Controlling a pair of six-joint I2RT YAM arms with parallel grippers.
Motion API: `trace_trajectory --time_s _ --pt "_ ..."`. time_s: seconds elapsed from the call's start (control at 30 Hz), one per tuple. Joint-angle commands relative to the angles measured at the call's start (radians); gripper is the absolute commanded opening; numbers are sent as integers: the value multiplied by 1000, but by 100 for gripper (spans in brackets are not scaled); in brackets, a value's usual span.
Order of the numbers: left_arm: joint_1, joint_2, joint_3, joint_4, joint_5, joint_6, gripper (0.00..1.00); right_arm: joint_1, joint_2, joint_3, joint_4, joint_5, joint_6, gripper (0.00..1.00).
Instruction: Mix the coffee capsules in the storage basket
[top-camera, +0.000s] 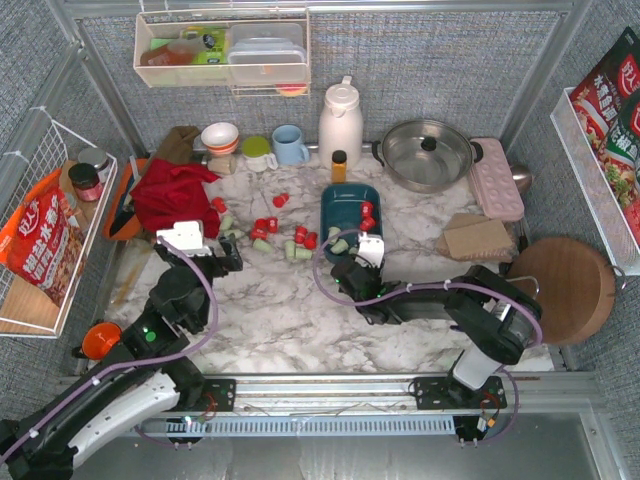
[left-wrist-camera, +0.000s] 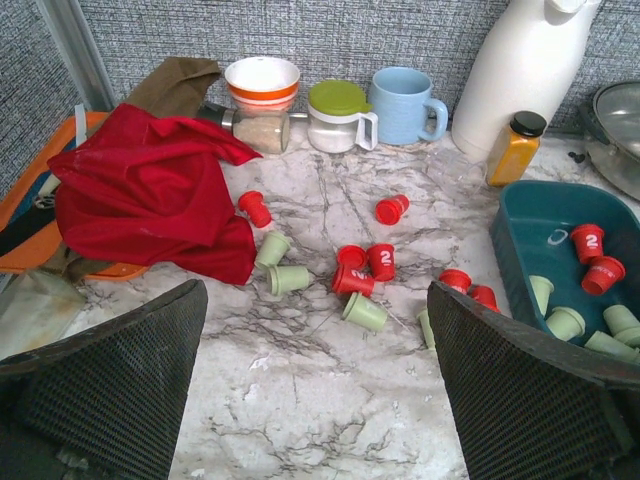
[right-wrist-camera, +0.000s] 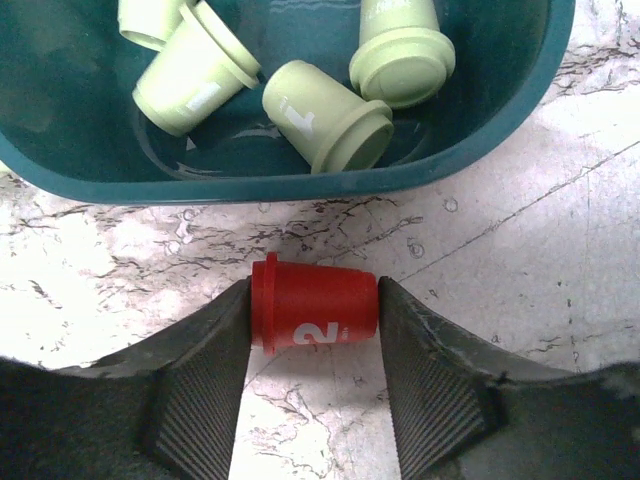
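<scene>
So the basket (right-wrist-camera: 90, 170) was a dark teal tray with low walls and rounded corners, sitting mid-table in front of a white jug (left-wrist-camera: 525, 70) and a little yellow jar (left-wrist-camera: 515, 150). The capsules (left-wrist-camera: 365, 265) were small tapered pods, bright red or pale mint green, with a white number printed on some. A few green ones lay tipped over at the near end of the basket and a couple of reds sat further back in it. The rest were scattered on the marble table (left-wrist-camera: 300, 400) left of the basket, mostly on their sides. The right gripper (right-wrist-camera: 313, 290) was down at the table just outside the basket's near wall. Its jaws were partly closed, pads pressed to both ends of a red capsule (right-wrist-camera: 320, 312) lying sideways, "2" facing up. That low wall was all that stood between it and the greens inside. The left gripper (left-wrist-camera: 315, 300) hung back with jaws spread wide, gripping nothing. A crumpled red cloth (left-wrist-camera: 150, 190) lay just beside the leftmost loose pods. A blue mug (left-wrist-camera: 400, 105), a bowl (left-wrist-camera: 262, 80) and a lidded pot (top-camera: 428, 152) lined the back.
</scene>
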Motion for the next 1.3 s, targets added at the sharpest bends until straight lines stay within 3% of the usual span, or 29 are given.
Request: trace_trajectory --time_s 0.0,0.23,0.77,1.03,1.27 --pt "1 -16 -9 23 -18 2 99 2 -11 -14 2 5 13 52" --pt "3 -27 -8 21 -21 -1 99 2 -67 -27 5 9 -44 36" --pt "13 -103 -26 34 -20 -17 99 0 -312 58 -89 24 -317 36" --pt "19 -92 -25 31 -14 -21 99 -86 -177 255 -112 -111 -455 37" --pt "22 -99 -25 30 -14 -22 99 -189 43 502 -304 -317 -447 44"
